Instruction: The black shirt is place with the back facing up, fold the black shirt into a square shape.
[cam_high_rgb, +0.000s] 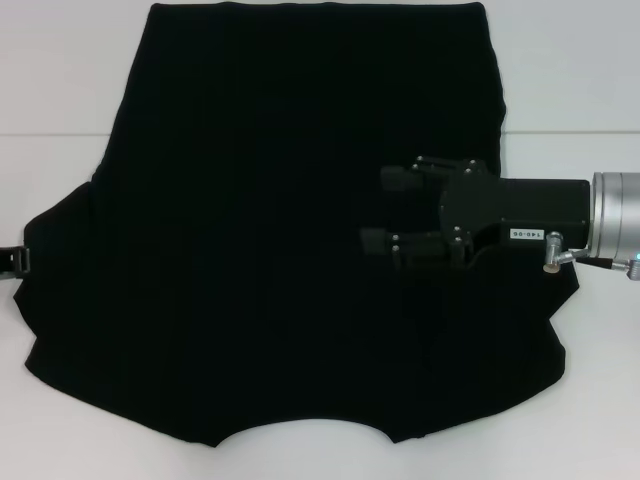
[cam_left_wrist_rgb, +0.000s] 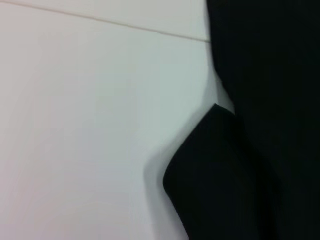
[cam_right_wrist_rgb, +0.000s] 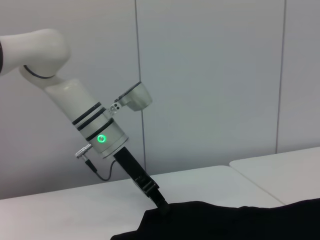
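The black shirt (cam_high_rgb: 260, 250) lies spread flat on the white table, its curved neckline at the near edge and its hem at the far edge. My right gripper (cam_high_rgb: 378, 212) reaches in from the right and hovers over the shirt's right half, open, with nothing between its fingers. My left gripper (cam_high_rgb: 15, 260) is at the far left, at the tip of the left sleeve. In the right wrist view the left gripper (cam_right_wrist_rgb: 161, 205) angles down and meets the edge of the shirt (cam_right_wrist_rgb: 230, 220). The left wrist view shows the sleeve's rounded corner (cam_left_wrist_rgb: 210, 170) on the table.
The white table (cam_high_rgb: 60, 100) shows on both sides of the shirt, with a seam line across it. A second white table surface (cam_right_wrist_rgb: 280, 172) stands off to one side, in front of a grey panelled wall.
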